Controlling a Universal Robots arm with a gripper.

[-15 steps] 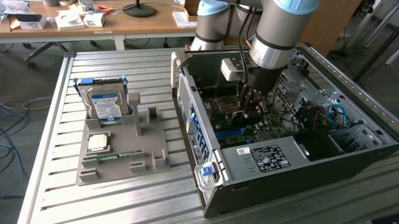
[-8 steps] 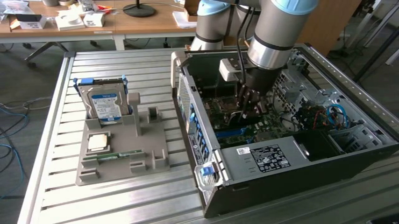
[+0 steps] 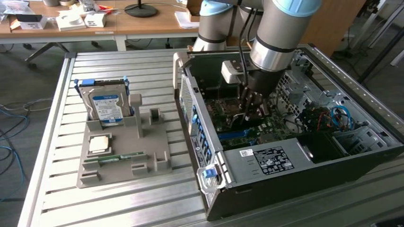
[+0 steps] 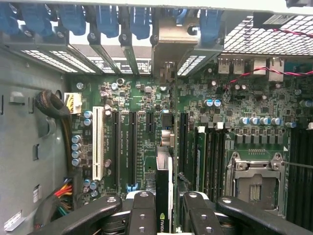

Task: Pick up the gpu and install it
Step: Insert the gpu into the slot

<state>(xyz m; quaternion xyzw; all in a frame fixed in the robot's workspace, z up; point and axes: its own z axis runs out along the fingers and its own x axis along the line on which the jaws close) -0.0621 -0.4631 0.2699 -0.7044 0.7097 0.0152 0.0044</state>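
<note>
The gpu stands on edge inside the open computer case, seen edge-on from the wrist camera, with a printed logo on its near end and its silver end bracket up against the row of rear expansion openings. The black fingers are closed on it, one set on each flat side of the card. The card runs in line with an expansion slot on the green motherboard, with the long black slots and a white slot on one side of it and the memory slots and the metal CPU socket on the other. Whether its edge connector is fully seated cannot be told. Blue retention clips line the rear edge of the case above the openings. In the exterior view the robot arm comes down from the upper right of the frame and its fingers reach into the case at centre right. At the exterior view's left, well apart from the case, a grey holder sits on the slatted metal table. A blue-labelled hard drive stands upright in the holder's far end, and a narrow green memory stick stands on its long edge nearer the camera.
</note>
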